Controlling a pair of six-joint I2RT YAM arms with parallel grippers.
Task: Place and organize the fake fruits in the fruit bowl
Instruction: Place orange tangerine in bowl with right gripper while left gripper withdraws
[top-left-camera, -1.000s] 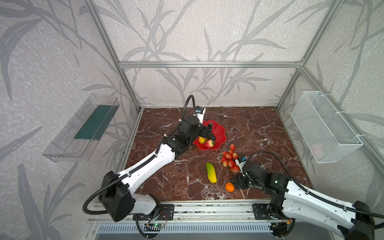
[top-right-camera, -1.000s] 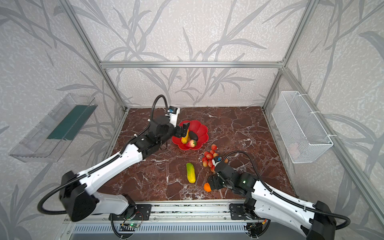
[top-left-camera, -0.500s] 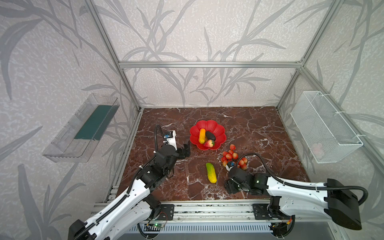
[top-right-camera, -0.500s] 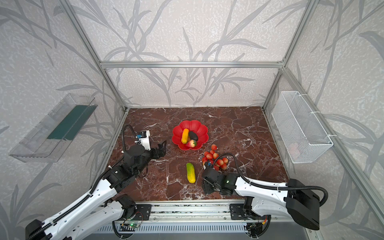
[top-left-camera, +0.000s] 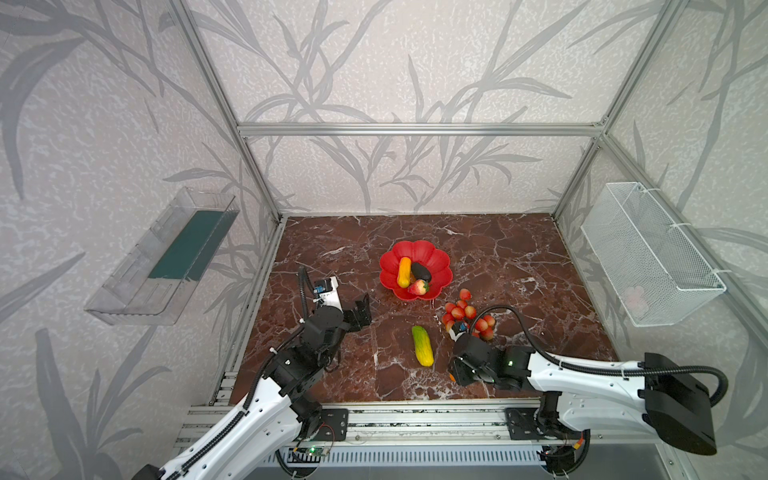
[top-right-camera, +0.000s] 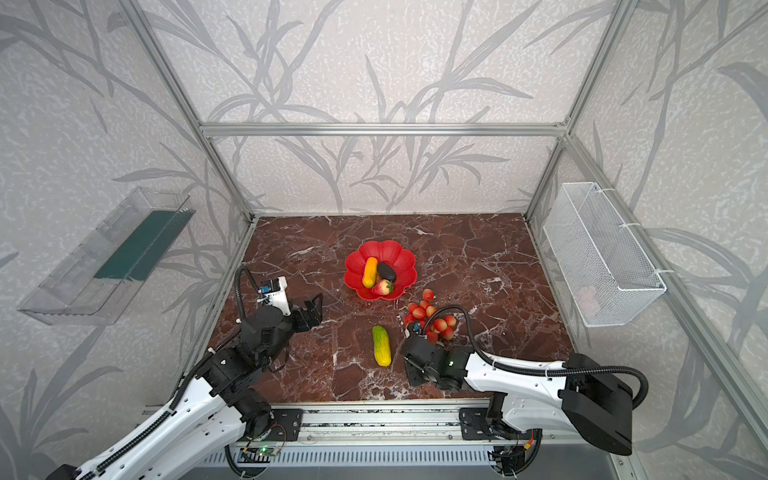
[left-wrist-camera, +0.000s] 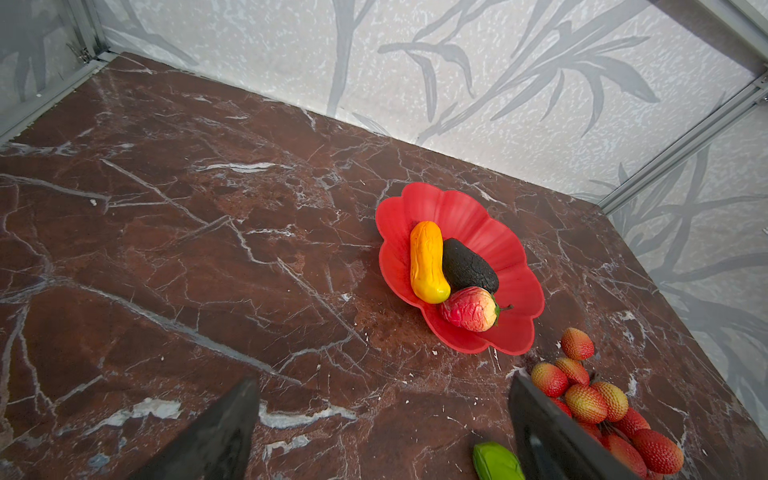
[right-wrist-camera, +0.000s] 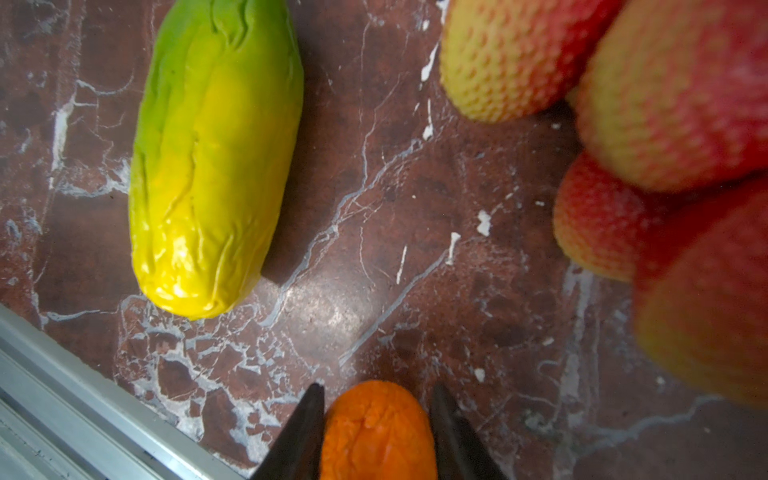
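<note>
Orange ball (right-wrist-camera: 376, 434) clamped in the right gripper (right-wrist-camera: 376, 388), seemingly resting on the marble (right-wrist-camera: 374, 249); left gripper (left-wrist-camera: 382, 383) spread wide, empty

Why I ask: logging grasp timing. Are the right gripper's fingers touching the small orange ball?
Touching. The right wrist view shows both fingers flush against the small orange ball, no gap on either side.

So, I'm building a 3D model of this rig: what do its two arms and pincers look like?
Both the left arm and right arm have white link shells with black joint housings. A black ribbed cable loops over each wrist. The left pincer and right pincer have dark, flat, tapering fingers.
</note>
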